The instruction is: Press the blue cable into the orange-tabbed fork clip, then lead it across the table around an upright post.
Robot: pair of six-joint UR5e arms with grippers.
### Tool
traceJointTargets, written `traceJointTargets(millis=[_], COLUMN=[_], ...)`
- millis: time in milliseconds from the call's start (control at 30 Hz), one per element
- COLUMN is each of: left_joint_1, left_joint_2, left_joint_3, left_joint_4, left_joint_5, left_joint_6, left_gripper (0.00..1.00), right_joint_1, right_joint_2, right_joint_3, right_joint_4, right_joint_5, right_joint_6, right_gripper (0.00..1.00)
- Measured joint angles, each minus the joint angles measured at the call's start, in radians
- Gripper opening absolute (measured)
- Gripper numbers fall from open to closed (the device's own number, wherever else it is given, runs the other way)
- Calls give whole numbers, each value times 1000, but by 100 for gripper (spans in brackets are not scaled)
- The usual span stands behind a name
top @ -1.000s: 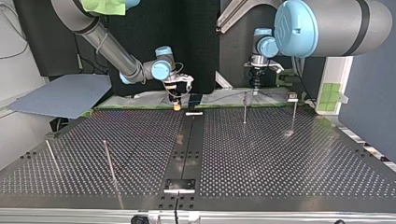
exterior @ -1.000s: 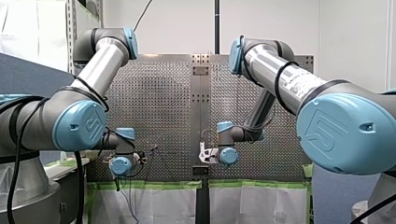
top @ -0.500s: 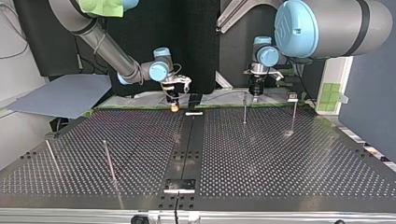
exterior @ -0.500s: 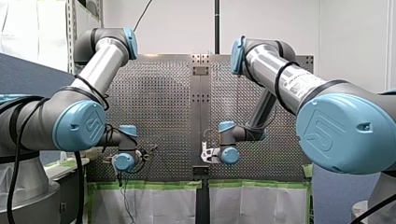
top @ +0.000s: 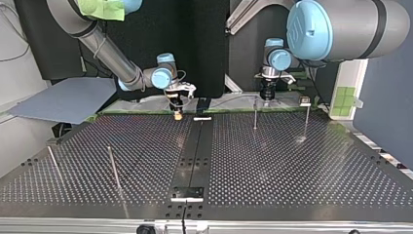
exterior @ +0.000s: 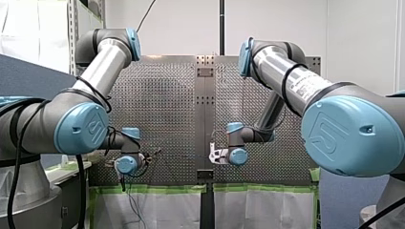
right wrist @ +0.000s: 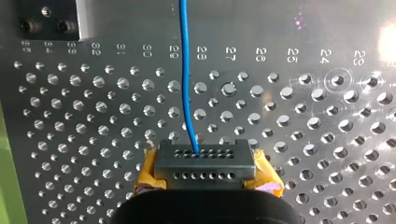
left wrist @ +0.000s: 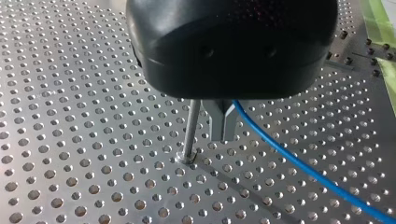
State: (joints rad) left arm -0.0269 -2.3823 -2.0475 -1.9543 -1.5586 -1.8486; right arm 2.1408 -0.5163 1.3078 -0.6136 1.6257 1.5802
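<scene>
Front and top views face each other across the table (top: pixel 292 161).

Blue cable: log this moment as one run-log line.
left hand: shut on blue cable, beside upright post | right hand: shut on blue cable | cable: not touching post

Only readable text: stamped hole-index numbers on the table plate (right wrist: pixel 280 28), in one row ahead of my right gripper (right wrist: pixel 204 161). 30, 29, 28, 27, 26, 25, 24, 23 read clean; the ones beyond 30 are doubtful. Blue cable (right wrist: pixel 185 70) crosses the row between 29 and 28. Blue joint caps (exterior: pixel 351 136): embossed UR logo. Print on my right arm's silver tube (exterior: pixel 296 83) too small to read.
</scene>
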Motion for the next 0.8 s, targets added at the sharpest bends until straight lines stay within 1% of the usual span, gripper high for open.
traceJointTargets(millis=[200, 433, 533, 700, 800], left_joint_1=[6, 13, 15, 18, 22], left_joint_2=[6, 39, 47, 49, 50], left_joint_3=[0, 0, 0, 0, 0], left_joint_4=[-2, 5, 6, 3, 1], left_joint_5=[18, 50, 52, 45, 40], left_joint_6=[-14, -56, -74, -80, -79], left_gripper=[0, 0, 0, 0, 0], right_joint_1=[-1, -3, -6, -17, -29], right_joint_2=[0, 0, 0, 0, 0], right_joint_3=[-16, -43, -56, -67, -70], right_joint_4=[9, 28, 40, 50, 55], right_joint_5=[-4, -7, -7, -7, -7], right_joint_6=[-1, 2, 4, 4, 5], right_gripper=[2, 2, 2, 2, 2])
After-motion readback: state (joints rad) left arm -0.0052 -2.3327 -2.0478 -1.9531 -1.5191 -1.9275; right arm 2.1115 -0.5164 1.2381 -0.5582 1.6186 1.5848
